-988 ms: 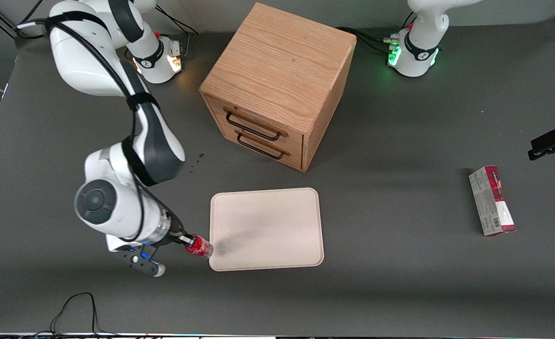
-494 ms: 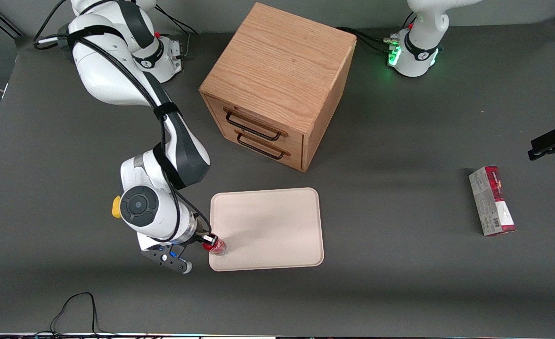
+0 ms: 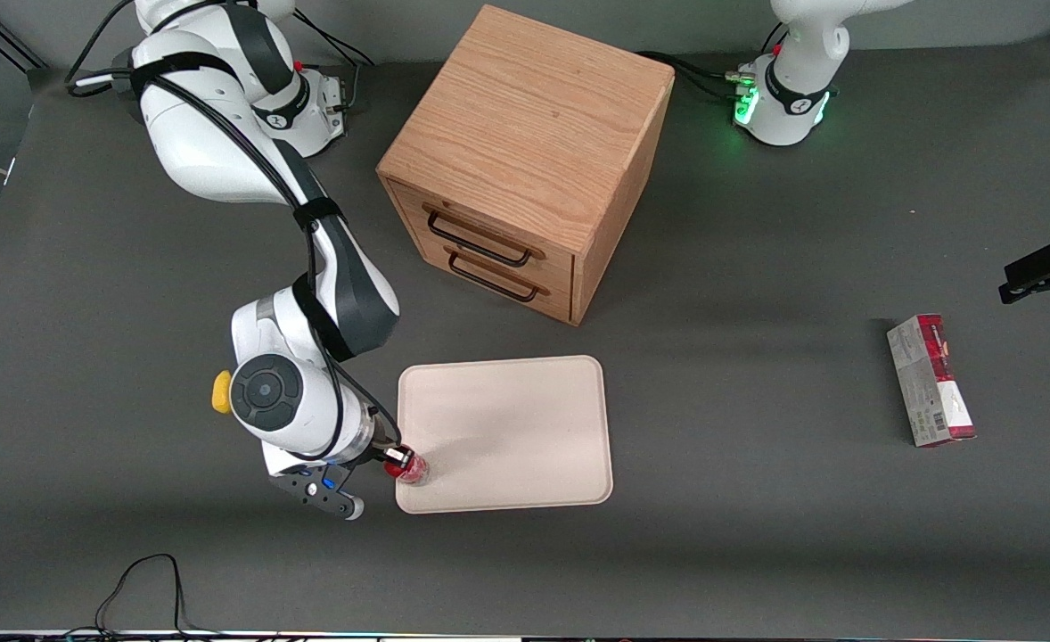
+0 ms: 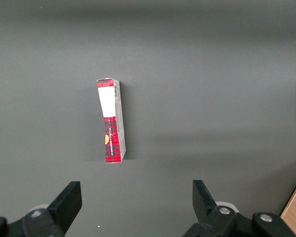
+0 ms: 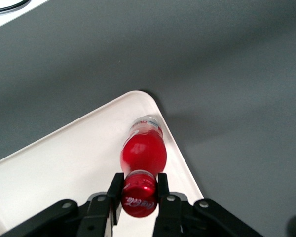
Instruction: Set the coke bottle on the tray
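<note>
The small red coke bottle stands upright on the cream-white tray, at the tray's corner nearest the front camera on the working arm's side. My gripper is shut on the bottle's red cap. In the right wrist view the two black fingers press the cap from both sides, with the gripper above the bottle, whose clear base rests just inside the tray's rim.
A wooden two-drawer box stands farther from the front camera than the tray. A yellow lump lies beside my arm's wrist. A red-and-grey carton lies toward the parked arm's end of the table, also in the left wrist view.
My gripper carried the bottle from the table beside the tray onto the tray's corner and turned it from tilted to upright. In the last half second it has barely moved.
</note>
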